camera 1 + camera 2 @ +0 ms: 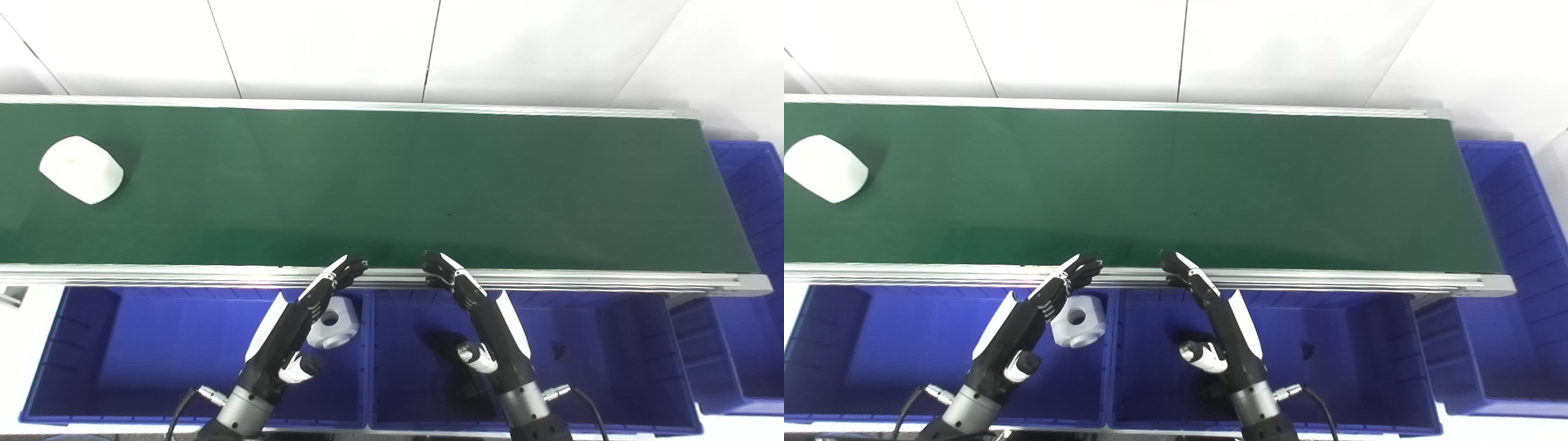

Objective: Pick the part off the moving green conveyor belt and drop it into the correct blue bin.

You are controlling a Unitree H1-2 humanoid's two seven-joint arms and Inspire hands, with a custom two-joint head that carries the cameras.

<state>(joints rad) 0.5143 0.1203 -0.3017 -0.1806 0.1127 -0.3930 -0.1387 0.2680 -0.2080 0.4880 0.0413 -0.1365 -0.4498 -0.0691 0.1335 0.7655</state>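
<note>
A white rounded part (81, 169) lies on the green conveyor belt (392, 190) at its far left. Both hands hover over the blue bins, fingertips reaching the belt's near rail. My left hand (294, 324) is open and holds nothing, above the left blue bin (153, 355). My right hand (481, 318) is open too, above the middle blue bin (582, 361). A white block with a round hole (334, 321) lies in the left bin, just right of the left hand.
A third blue bin (750, 202) stands at the belt's right end. A small dark piece (558, 350) lies in the middle bin. An aluminium rail (551, 280) edges the belt's near side. White wall panels rise behind the belt.
</note>
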